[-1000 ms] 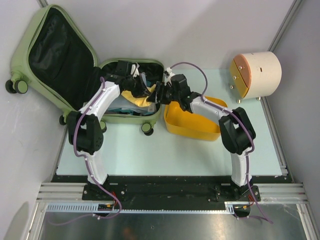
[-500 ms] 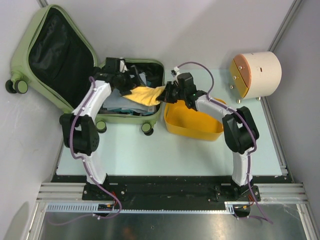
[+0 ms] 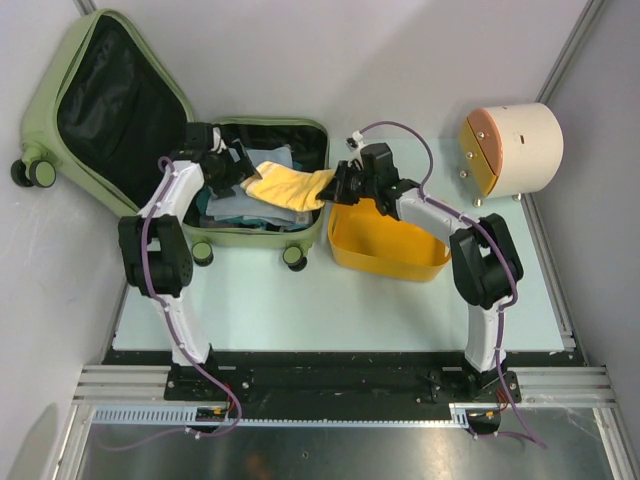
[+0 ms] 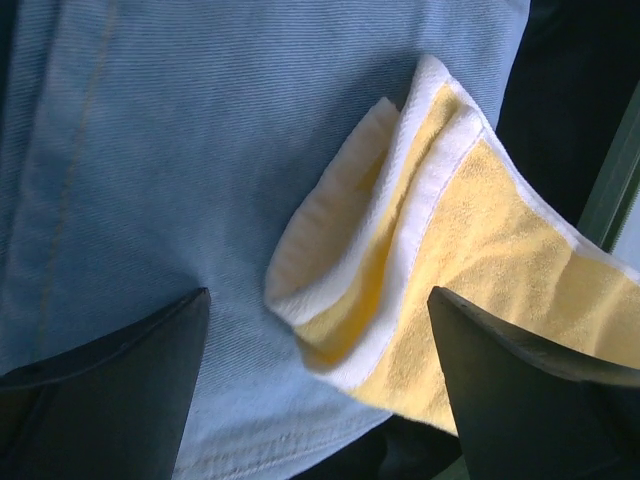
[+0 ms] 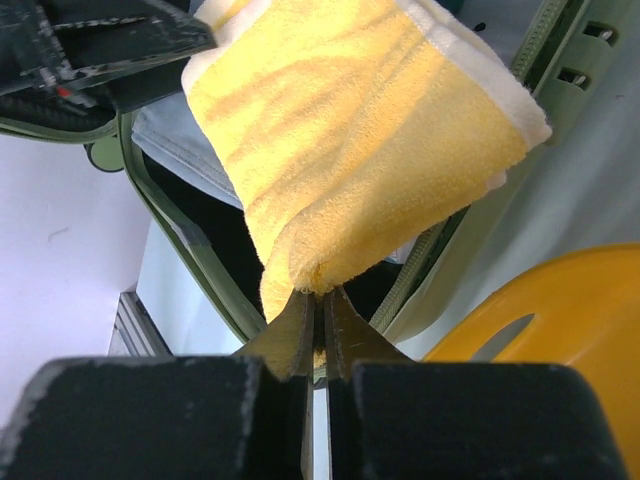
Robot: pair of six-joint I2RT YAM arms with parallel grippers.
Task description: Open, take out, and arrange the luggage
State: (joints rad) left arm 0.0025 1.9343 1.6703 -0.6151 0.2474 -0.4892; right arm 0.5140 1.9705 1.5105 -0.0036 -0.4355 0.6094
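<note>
1. Luggage (image 3: 255,238) open at the far left of the desk (image 3: 300,300). Base flat, small wheels (image 3: 293,257) toward the near edge. Lid tilted back to the left, black lining (image 3: 110,110) exposed.
2. Inside the base, a pile of folded clothes with a pale blue denim piece (image 3: 222,208) on top. Draped over that, a yellow towel (image 3: 290,187) reaching across to the right rim of the luggage.
3. Right jaws closed tight on the right end of the towel, pinching a fold of the terry at the luggage's right rim.
4. From the right wrist: towel (image 5: 350,130) spreading away ahead of the pinched tips, luggage rim behind it, yellow basket (image 5: 540,320) at lower right.
5. Left jaws spread wide above the denim (image 4: 200,150), gripping nothing. White-edged end of the towel (image 4: 480,250) lying between the two dark fingers (image 4: 100,400), apparently clear of both.
6. Yellow basket (image 3: 385,262) on the desk just beside the right side of the luggage; touching or not, cannot tell.
7. Cream drum (image 3: 520,140) on its side at the far right corner, well apart from the luggage.
</note>
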